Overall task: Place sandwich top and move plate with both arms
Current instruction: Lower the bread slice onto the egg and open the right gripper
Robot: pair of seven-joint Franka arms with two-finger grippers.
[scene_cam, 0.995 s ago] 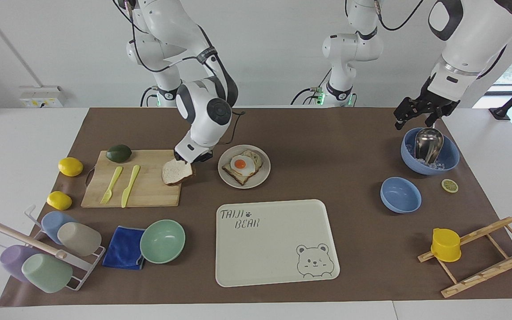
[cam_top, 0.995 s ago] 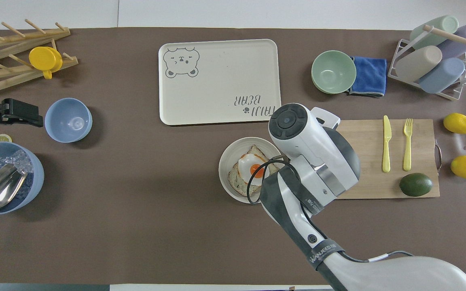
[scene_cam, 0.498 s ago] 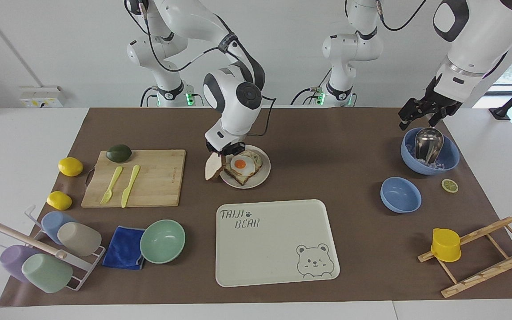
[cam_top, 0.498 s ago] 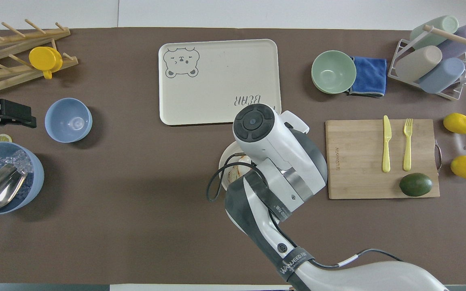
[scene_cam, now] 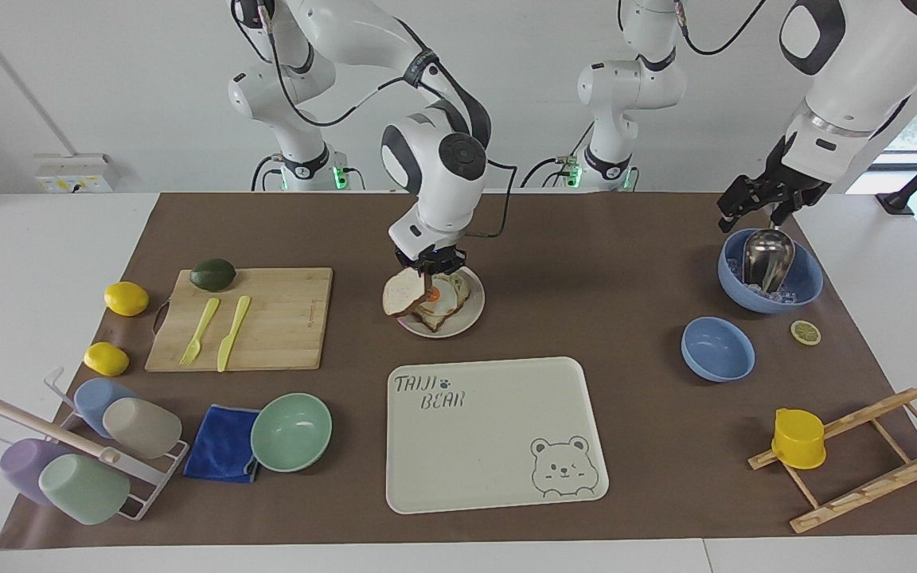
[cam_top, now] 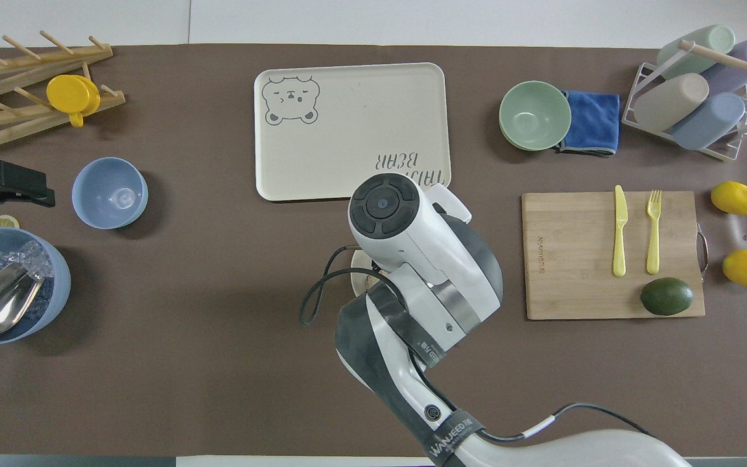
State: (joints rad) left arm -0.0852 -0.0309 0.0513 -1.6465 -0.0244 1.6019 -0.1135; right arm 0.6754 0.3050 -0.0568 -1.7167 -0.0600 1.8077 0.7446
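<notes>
The right hand (scene_cam: 427, 274) is hanging over the plate (scene_cam: 470, 317), clenched on the sandwich top (scene_cam: 403, 294). The slice is tilting in that grip, 1 edge pinched between the fingertips, its pale face turned toward the camera in the facing view and its lower part hanging over the plate's rim toward the right arm's end of the bench (scene_cam: 586, 318). Under it, on the plate, the toast with the fried egg (scene_cam: 449, 298) is lying flat; whether the slice is touching it I cannot tell. In the overhead view the right arm's wrist is covering nearly all of the plate (cam_top: 355, 275), and neither the hand nor the slice shows there.

The plate is sitting near the middle of the bench, beside the wooden cutting board (scene_cam: 283, 318) and nearer to the robots than the cream tray with the bear drawing (scene_cam: 498, 446). On the board, a yellow fork (scene_cam: 200, 330), a yellow knife (scene_cam: 232, 333) and an avocado (scene_cam: 212, 274) are lying apart from each other.

The left hand (scene_cam: 757, 205) is waiting in the air over the small empty blue bowl, beside the one with ice and a metal scoop (scene_cam: 769, 270), at the left arm's end of the bench, its fingers spread wide and grasping nothing.
</notes>
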